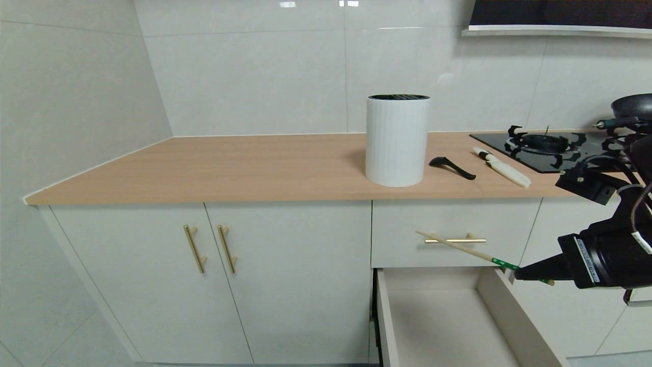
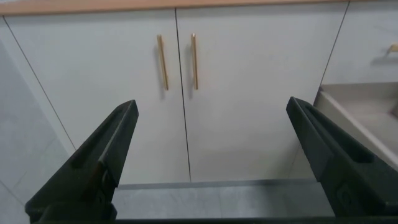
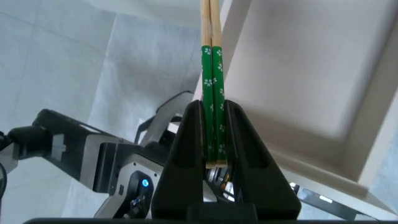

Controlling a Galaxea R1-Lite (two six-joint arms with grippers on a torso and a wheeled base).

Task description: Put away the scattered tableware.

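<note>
My right gripper (image 1: 520, 275) is shut on a pair of wooden chopsticks (image 1: 461, 249) with green patterned ends (image 3: 210, 93). It holds them just above the right wall of the open drawer (image 1: 489, 311), with the tips slanting up toward the brass drawer handle (image 1: 455, 240). On the wooden counter (image 1: 229, 168) lie a black spoon (image 1: 452, 167) and a cream-handled knife (image 1: 501, 167), right of a white cylindrical utensil holder (image 1: 397, 139). My left gripper (image 2: 211, 162) hangs open low in front of the cabinet doors (image 2: 180, 93), holding nothing.
A black gas hob (image 1: 547, 145) with a pan (image 1: 631, 107) sits at the counter's right end. Two brass door handles (image 1: 211, 248) mark the left cabinet. The open drawer's floor (image 3: 311, 74) is bare. Tiled walls close the back and left.
</note>
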